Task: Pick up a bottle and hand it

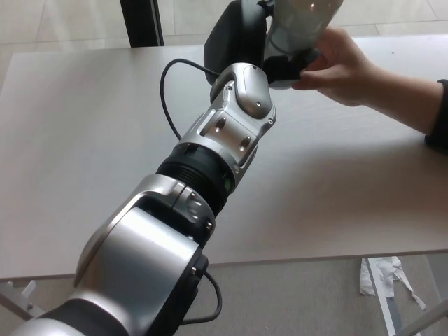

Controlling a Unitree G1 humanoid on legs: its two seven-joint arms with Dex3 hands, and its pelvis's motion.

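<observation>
Although my left arm blocks much of the table, I count one bottle, cut off at the top edge, gripped by my left hand. One person's hand cups it.

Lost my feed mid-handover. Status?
Left hand shut on bottle, raised over table. Person's hand touching bottle's base. Right hand not in view. Nothing in the way.

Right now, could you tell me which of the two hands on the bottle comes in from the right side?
The person's hand, bare with a dark sleeve, touches the bottle from the right; the robot's black left hand grips it from the left.
</observation>
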